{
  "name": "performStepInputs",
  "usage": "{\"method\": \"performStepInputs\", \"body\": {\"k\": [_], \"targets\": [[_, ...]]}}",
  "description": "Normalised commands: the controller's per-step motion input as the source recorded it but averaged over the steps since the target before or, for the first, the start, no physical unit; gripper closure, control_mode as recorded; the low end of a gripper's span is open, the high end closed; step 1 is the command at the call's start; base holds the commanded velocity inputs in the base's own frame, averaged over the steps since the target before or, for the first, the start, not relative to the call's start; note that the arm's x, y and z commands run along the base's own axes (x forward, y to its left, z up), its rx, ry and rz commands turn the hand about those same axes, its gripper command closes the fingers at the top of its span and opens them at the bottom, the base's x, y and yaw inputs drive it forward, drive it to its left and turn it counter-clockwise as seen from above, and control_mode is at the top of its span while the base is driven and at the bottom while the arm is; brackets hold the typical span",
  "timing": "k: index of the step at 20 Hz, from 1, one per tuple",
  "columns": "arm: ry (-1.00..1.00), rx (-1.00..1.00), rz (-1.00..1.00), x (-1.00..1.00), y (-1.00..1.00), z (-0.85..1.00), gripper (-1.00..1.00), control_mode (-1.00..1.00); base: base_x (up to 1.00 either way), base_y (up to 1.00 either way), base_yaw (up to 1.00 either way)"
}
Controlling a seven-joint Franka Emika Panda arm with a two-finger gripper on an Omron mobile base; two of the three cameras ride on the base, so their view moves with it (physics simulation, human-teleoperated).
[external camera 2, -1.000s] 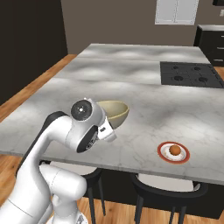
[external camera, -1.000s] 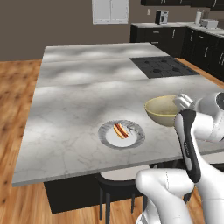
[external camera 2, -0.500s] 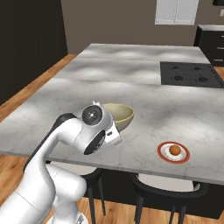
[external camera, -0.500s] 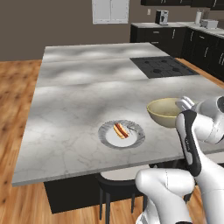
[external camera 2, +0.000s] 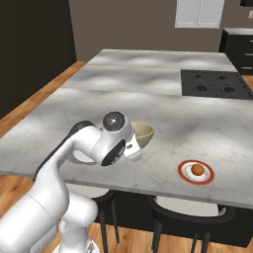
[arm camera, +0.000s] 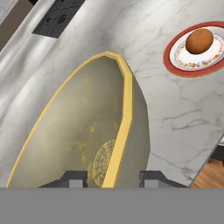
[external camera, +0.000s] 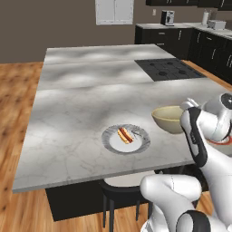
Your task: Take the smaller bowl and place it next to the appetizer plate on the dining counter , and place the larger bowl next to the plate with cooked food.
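On the marble table [external camera: 81,104], centre frame, we find the pincer [arm camera: 111,177] clamped across the yellow bowl [arm camera: 83,135] rim, gripping it for carriage toward a plate [arm camera: 196,49].

The bowl [arm camera: 83,131] is showing olive-beige with a yellow rim and a speckled medallion inside. The red-rimmed plate [arm camera: 175,59] is carrying something brown. The counter [external camera: 86,104] is showing grey-veined marble.

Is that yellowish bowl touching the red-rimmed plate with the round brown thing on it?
Apart. In the hand view, bare marble counter separates the bowl from the red-rimmed plate; the right base view shows the same gap.
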Motion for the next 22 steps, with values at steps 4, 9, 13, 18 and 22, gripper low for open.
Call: {"method": "performStepInputs", "body": {"k": [4,9,13,18,22], "targets": [[0.0,0.0,0.0,0.27,0.0,-0.37,1.0,-1.0,0.0,0.0,0.0],[-0.01,0.0,0.0,0.33,0.0,-0.41,1.0,-1.0,0.0,0.0,0.0],[0.0,0.0,0.0,0.32,0.0,-0.33,1.0,-1.0,0.0,0.0,0.0],[0.0,0.0,0.0,0.34,0.0,-0.28,1.0,-1.0,0.0,0.0,0.0],[0.0,0.0,0.0,0.33,0.0,-0.28,1.0,-1.0,0.0,0.0,0.0]]}}
